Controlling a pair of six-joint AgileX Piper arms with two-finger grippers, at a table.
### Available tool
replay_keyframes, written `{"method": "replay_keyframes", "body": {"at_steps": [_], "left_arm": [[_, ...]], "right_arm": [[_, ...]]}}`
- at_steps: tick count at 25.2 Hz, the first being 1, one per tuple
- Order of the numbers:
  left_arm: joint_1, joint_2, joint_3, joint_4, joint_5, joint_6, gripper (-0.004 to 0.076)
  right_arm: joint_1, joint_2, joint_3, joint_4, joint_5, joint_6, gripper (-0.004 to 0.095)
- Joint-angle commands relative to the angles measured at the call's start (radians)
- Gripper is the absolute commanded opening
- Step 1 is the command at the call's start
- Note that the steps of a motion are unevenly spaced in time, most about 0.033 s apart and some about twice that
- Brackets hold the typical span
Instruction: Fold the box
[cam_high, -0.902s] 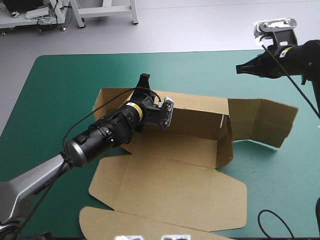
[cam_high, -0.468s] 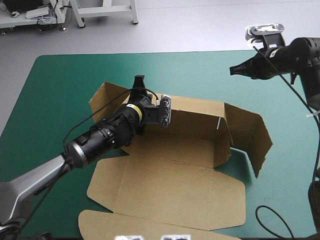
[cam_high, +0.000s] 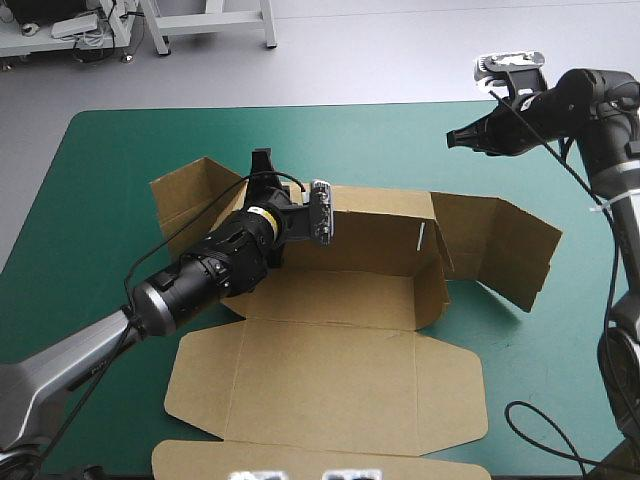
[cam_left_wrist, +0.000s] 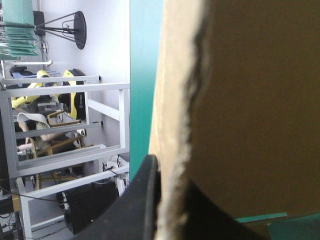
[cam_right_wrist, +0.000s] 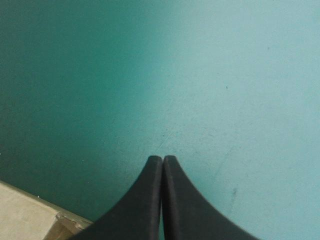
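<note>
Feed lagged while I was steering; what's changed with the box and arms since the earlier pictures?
The left arm, jaws clamped on the back wall, dragged the box toward the left edge of the table. The right-end flap swung toward the near edge, then back outward. The right arm shifted leftward above the table beyond the box. Unchanged: left hold, right jaws shut and empty, lid flat.

Box (cam_high: 340, 300) at table (cam_high: 110, 170) middle. Floor in centre; rear wall upright behind it; lid flat before it, reaching toward near edge. Side flaps stick out left and right of rear wall — right one angles toward right edge. Left gripper (cam_high: 262, 163) at rear wall's left end, board between fingers. Right gripper (cam_high: 452, 138) above table, behind box's right end — apart from box.
</note>
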Motion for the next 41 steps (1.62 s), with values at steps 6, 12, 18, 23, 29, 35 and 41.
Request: {"method": "replay_keyframes", "body": {"at_steps": [6, 12, 18, 23, 29, 35, 41], "left_arm": [[-0.002, -0.038, -0.03, 0.049, 0.112, -0.12, -0.0008], [-0.002, -0.038, -0.029, -0.017, 0.142, -0.123, -0.0009], [-0.002, -0.014, -0.016, -0.061, 0.159, -0.107, -0.0009], [-0.002, 0.029, -0.016, -0.054, 0.153, -0.105, -0.0009], [0.0, 0.031, -0.016, -0.011, 0.147, -0.117, -0.0009], [0.0, 0.031, -0.016, -0.017, 0.147, -0.124, -0.0009], [0.0, 0.031, -0.016, -0.02, 0.149, -0.129, -0.0009]], "right_arm": [[0.003, 0.068, -0.126, 0.061, 0.025, 0.009, -0.0018], [0.003, 0.138, -0.126, 0.116, 0.03, 0.006, -0.0018], [0.014, 0.191, -0.114, 0.15, 0.098, -0.011, -0.0017], [0.026, 0.127, 0.01, 0.109, 0.098, -0.023, -0.0017], [0.024, -0.003, 0.155, 0.094, 0.1, -0.036, -0.0018], [0.024, -0.08, 0.275, 0.261, 0.098, -0.151, -0.0018], [0.024, -0.121, 0.364, 0.364, 0.044, -0.233, -0.0017]]}}
